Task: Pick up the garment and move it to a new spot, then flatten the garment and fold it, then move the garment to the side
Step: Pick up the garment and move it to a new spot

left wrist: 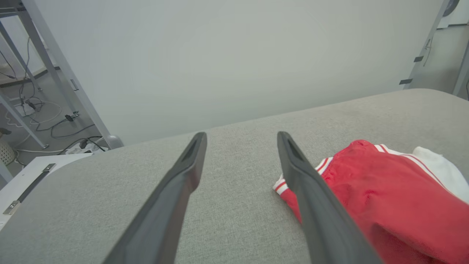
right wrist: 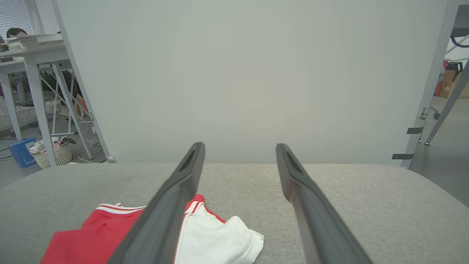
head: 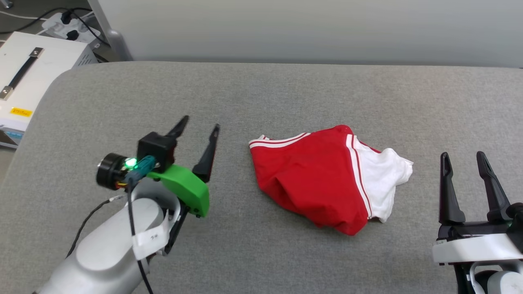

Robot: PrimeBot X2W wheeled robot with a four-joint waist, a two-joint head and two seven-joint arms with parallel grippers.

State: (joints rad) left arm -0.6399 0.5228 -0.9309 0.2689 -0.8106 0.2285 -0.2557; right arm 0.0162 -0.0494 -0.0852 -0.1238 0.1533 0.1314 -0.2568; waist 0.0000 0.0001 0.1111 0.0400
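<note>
Crumpled red jersey T-shirt with white sleeves (head: pixel 314 175) at the middle of the grey fabric-covered counter (head: pixel 286 94); left end effector (head: pixel 201 123) and right end effector (head: pixel 462 155), over the counter's near side, gape empty, so every step apparently remains.

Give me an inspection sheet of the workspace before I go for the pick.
Surface: grey padded table, flat.
Job's things: garment lies crumpled right of centre, white sleeve toward the robot's right, lettering hidden.
Clutter: white case off the left corner.
Grippers: left claw open, empty, aimed forward, left of the garment, apart from it; right claw open, empty, beside the sleeve, apart.
Cables: black cable along the left forearm; power strip behind the case.
Surroundings: pale partition behind the table; desks and a basket beyond.
</note>
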